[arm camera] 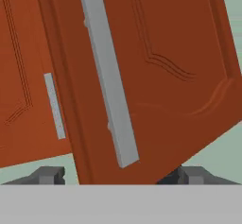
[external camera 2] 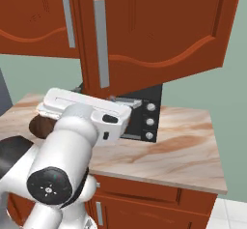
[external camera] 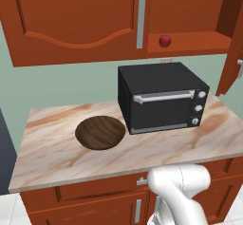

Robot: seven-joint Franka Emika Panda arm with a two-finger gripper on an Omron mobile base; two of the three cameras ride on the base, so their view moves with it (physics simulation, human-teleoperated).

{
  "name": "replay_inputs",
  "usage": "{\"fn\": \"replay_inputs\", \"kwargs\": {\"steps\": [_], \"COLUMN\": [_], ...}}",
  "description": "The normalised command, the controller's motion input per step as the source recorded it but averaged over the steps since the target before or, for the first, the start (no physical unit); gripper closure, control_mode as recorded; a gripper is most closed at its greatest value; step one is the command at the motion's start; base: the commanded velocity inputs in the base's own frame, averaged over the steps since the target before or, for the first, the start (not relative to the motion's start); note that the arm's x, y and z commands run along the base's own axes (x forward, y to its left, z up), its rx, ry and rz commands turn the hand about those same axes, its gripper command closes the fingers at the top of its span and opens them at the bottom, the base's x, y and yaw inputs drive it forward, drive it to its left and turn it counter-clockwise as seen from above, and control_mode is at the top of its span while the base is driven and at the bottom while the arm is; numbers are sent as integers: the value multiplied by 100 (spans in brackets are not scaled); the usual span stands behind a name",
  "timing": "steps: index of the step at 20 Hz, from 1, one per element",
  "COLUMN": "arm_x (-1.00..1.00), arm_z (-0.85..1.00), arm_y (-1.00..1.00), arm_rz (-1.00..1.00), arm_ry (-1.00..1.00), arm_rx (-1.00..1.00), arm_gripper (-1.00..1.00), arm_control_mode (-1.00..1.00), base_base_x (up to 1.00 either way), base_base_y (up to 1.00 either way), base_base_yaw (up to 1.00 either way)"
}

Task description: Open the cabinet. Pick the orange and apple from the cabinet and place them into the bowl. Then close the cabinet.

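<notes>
Cabinet (external camera: 71,20) right door (arm camera: 156,76) swung partly open, left door shut. Gripper (arm camera: 118,176) released, fingertips spread either side of the door's lower edge, grey bar handle (arm camera: 108,76) just above, nothing held; probably just let go after pulling. Apple (external camera: 164,41) on the exposed shelf, near its left end. Bowl (external camera: 100,132) on the counter (external camera: 47,157), left of the microwave (external camera: 161,98). Can't see the orange.

In front of me the marbled beige stone counter (external camera: 57,157) carries the shallow round dark-brown wooden bowl (external camera: 100,132) and, just beside it, the black boxy microwave (external camera: 161,98). The small round dark-red apple (external camera: 164,41) sits on the reddish-brown wooden cabinet's (external camera: 71,20) shelf.
</notes>
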Motion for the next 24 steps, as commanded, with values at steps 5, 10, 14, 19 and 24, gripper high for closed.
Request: {"fn": "replay_inputs", "kwargs": {"steps": [5, 10, 14, 19, 24], "arm_x": [-91, -32, 25, 97, 100], "arm_z": [-35, -35, -29, -10, -18], "arm_y": [41, 97, 100, 71, 21], "arm_rz": [-13, -44, -56, -42, -29], "arm_ry": [0, 0, -1, -4, 0], "arm_rx": [0, -6, -15, -16, -4], "arm_gripper": [-100, -100, -100, -100, -100], "arm_control_mode": [-100, -100, -100, -100, -100], "base_base_x": [0, 0, 0, 0, 0], "base_base_y": [0, 0, 0, 0, 0], "base_base_yaw": [0, 0, 0, 0, 0]}}
